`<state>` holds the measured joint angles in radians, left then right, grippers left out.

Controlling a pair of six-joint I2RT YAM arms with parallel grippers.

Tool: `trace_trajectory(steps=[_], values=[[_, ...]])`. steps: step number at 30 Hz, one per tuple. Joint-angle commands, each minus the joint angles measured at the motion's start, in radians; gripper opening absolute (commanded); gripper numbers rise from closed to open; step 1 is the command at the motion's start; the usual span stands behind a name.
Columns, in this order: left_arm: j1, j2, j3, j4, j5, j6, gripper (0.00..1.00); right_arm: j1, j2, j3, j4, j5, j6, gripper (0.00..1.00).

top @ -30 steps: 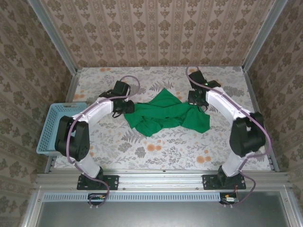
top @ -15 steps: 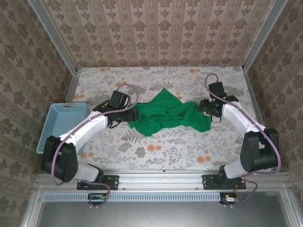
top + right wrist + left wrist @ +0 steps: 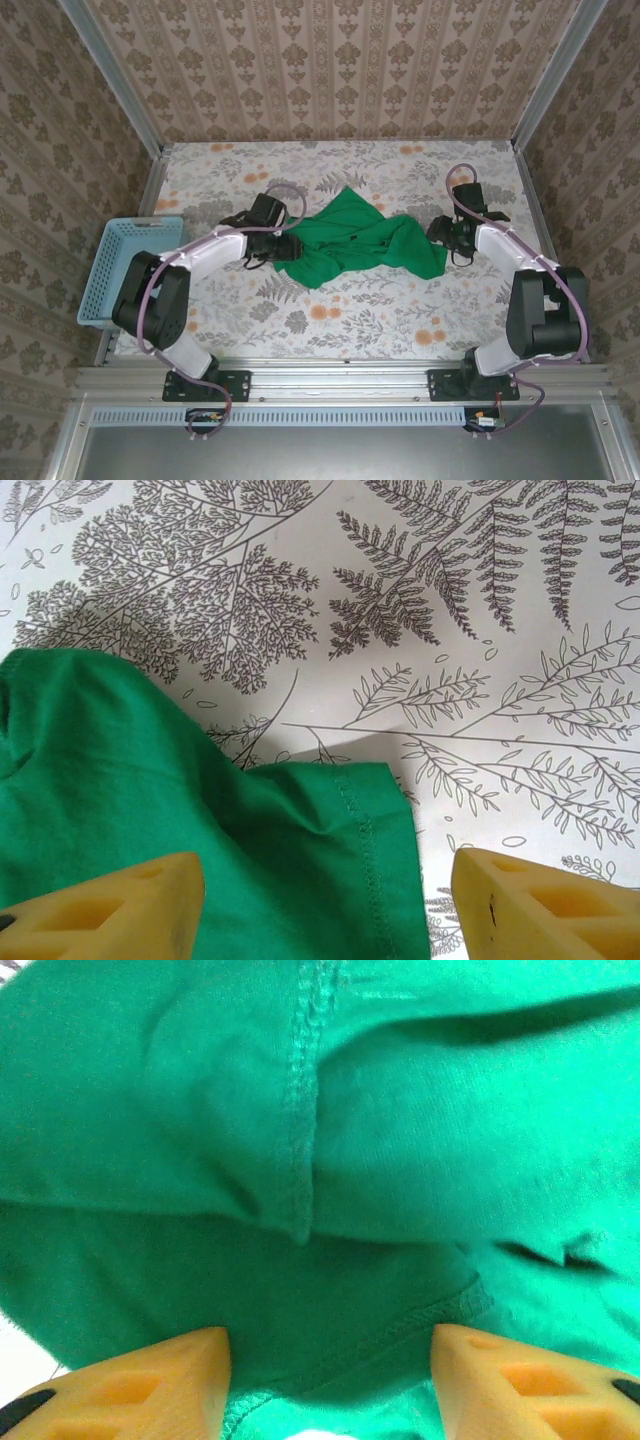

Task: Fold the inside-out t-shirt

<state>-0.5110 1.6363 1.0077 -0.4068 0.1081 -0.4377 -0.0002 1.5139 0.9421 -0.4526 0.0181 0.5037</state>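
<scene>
The inside-out t-shirt (image 3: 355, 240) lies crumpled in a bright green heap in the middle of the floral table. My left gripper (image 3: 285, 247) is at the heap's left edge. In the left wrist view its orange fingers (image 3: 150, 1390) stand apart, open, with green cloth and a stitched seam (image 3: 300, 1110) lying between and ahead of them. My right gripper (image 3: 445, 235) is at the heap's right edge. Its yellow fingers (image 3: 110, 910) are wide apart over a hemmed corner of the shirt (image 3: 370, 880), open, with bare table beyond the corner.
A light-blue plastic basket (image 3: 135, 270) sits at the table's left edge, beside the left arm's base. Patterned walls close in the back and both sides. Bare floral tabletop (image 3: 340, 320) lies in front of the shirt and behind it.
The left gripper has moved right, into the shirt's left edge. The right gripper let go of the cloth, opened, and moved out to the shirt's right corner. The shirt has settled lower.
</scene>
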Motion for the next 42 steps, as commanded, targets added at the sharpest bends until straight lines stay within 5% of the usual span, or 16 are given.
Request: trace_trajectory(steps=[1, 13, 22, 24, 35, 42], values=[[-0.004, 0.031, 0.041, -0.008, -0.032, -0.004, 0.43, -0.017, 0.047, 0.000, 0.012, 0.010, 0.026, 0.69], [-0.006, -0.036, -0.009, 0.007, -0.057, 0.011, 0.12, 0.002, 0.204, 0.042, 0.037, -0.017, 0.049, 0.58], [0.001, -0.151, -0.029, -0.031, -0.088, 0.041, 0.04, 0.008, 0.220, 0.063, 0.013, 0.037, 0.040, 0.09], [0.013, -0.184, -0.024, -0.052, -0.100, 0.047, 0.01, 0.008, 0.185, 0.068, -0.012, 0.074, 0.037, 0.00], [0.180, -0.507, 0.166, -0.261, -0.277, 0.060, 0.00, -0.017, -0.322, 0.238, -0.284, 0.330, 0.009, 0.00], [0.296, -0.712, 0.336, -0.309, -0.362, 0.042, 0.00, -0.047, -0.553, 0.461, -0.368, 0.350, -0.032, 0.00]])
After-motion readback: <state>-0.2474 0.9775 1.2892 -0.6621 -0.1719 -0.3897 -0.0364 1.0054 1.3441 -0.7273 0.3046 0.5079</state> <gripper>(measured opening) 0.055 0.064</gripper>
